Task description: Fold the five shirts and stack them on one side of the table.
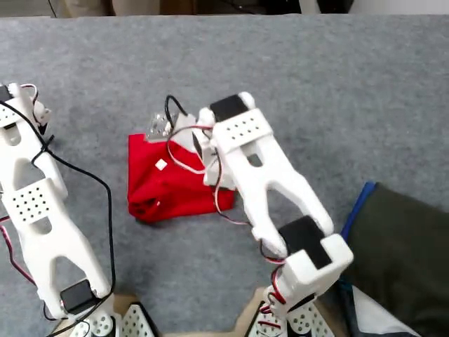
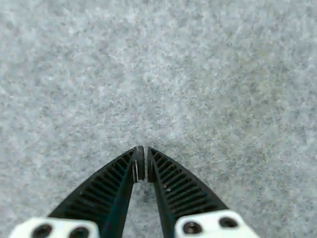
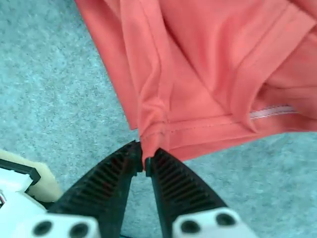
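Observation:
A red shirt [image 1: 158, 186] lies folded into a rough square on the grey table, left of the middle. In the high view my right arm stretches over its right side, wrist at the shirt's far edge. My right gripper [image 3: 145, 159] is shut on a small bunched fold of the red shirt's [image 3: 208, 74] stitched hem, right at the cloth's edge. My left arm [image 1: 35, 203] stands at the table's left edge, apart from the shirt. Its gripper [image 2: 140, 166] is shut, tips together over bare grey felt [image 2: 173, 74].
A dark green-grey garment [image 1: 403, 253] with a blue strip [image 1: 358, 203] along its edge lies at the near right, with something white [image 1: 379, 316] below it. Grey felt [image 1: 316, 84] stretches across the far half of the table. Cables run along both arms.

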You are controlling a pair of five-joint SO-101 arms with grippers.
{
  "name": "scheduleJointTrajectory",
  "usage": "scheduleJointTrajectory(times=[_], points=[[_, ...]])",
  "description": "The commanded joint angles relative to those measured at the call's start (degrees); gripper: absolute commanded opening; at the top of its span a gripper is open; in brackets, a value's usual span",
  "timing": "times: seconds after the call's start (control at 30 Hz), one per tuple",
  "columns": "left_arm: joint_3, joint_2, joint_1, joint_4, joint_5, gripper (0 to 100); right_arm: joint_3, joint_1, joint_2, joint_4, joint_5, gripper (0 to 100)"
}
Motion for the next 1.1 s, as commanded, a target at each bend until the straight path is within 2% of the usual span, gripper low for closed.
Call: scheduleJointTrajectory(times=[0.0, 0.27, 0.43, 0.67, 0.8, 0.93, 1.07], points=[[-2.1, -0.9, 1.1, -0.4, -0.9, 4, 7.3, 1.5, -5.0, -5.0, 0.7, 1.6], [-2.1, -0.8, 1.1, -0.4, -1.0, 4, 15.0, 7.0, -6.2, -10.1, 3.0, 1.6], [-2.7, 0.5, 1.3, -0.4, -1.0, 4, 15.2, 6.5, -6.2, -10.3, 3.9, 2.2], [-2.7, 0.6, 1.3, -0.6, -1.0, 4, 16.2, 6.1, -6.3, -7.5, 7.7, 16.0], [-2.7, 0.6, 1.3, -0.7, -1.0, 4, 16.0, 6.5, -10.0, -5.5, 8.3, 17.9], [-2.7, 0.6, 1.3, -0.7, -1.0, 4, 9.3, 7.9, -13.4, -5.6, 5.7, 17.8], [-2.7, 0.6, 1.3, -0.7, -1.0, 4, -4.4, 7.6, -5.4, -5.5, 3.4, 17.8]])
